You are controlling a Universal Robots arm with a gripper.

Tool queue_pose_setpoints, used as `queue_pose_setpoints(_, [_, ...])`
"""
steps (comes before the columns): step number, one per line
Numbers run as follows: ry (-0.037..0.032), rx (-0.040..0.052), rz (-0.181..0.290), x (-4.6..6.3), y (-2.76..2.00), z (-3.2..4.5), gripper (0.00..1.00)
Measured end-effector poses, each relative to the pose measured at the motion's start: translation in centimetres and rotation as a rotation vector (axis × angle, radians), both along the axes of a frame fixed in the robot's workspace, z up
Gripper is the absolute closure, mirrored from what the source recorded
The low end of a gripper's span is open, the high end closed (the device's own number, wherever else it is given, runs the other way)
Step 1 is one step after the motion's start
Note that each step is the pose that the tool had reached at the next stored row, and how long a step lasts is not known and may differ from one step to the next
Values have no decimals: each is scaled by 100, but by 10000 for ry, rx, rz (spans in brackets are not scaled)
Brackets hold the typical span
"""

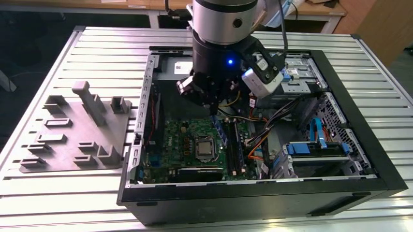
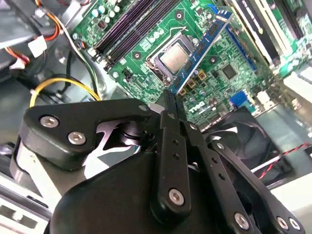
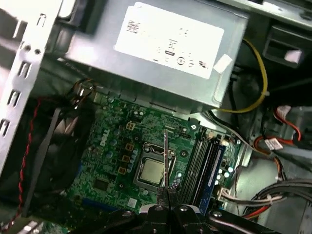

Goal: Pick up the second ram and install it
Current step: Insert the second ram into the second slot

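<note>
Slatted metal table (image 1: 65,193), thin flat ram (image 2: 204,51).

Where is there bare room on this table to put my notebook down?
Bare table slats lie around the grey fixture, on the exterior view's left. Inside the open computer case it is crowded: cables, motherboard, the arm.
</note>
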State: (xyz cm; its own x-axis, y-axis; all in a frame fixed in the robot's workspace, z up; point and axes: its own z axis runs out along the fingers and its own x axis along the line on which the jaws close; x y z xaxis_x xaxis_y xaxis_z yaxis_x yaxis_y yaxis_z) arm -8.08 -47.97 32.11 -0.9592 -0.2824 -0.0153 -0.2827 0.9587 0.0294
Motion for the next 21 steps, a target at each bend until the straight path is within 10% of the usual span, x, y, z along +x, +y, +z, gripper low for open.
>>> queue_pose_setpoints(16, [0, 0, -3257, 0, 0, -2, 88])
queue_pose_setpoints(21, [13, 71, -3358, 4, 0, -26, 88])
